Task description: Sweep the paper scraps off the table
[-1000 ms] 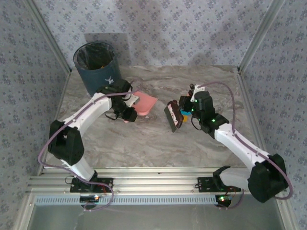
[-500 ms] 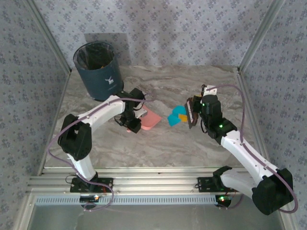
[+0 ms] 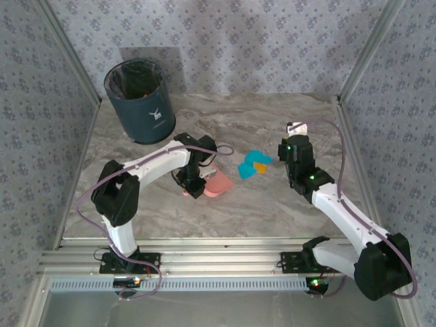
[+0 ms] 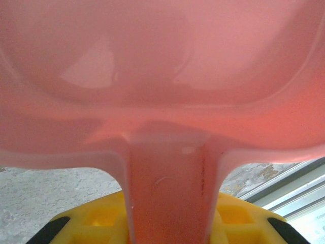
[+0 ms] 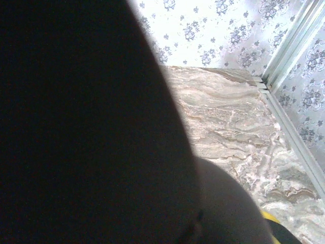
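Observation:
A small heap of teal-blue and orange paper scraps point(image 3: 251, 165) lies on the marble table point(image 3: 300, 116) between the two arms. Just left of the heap is the pink dustpan point(image 3: 219, 184), its mouth facing the scraps. My left gripper point(image 3: 198, 179) is shut on the dustpan's handle point(image 4: 167, 193), which sits between the yellow fingers point(image 4: 91, 223). To the right of the scraps, my right gripper point(image 3: 285, 151) is shut on a dark brush point(image 5: 91, 127), which blocks most of the right wrist view.
A dark blue bin point(image 3: 139, 101) with a black liner stands at the back left. Aluminium rails point(image 3: 204, 262) edge the table, and patterned walls point(image 3: 272, 48) close it in. Bare marble point(image 5: 228, 122) stretches to the back right corner.
The left arm carried the dustpan from near the bin forward and right, down beside the scraps. The right arm swung the brush from over the scraps to their right, uncovering them.

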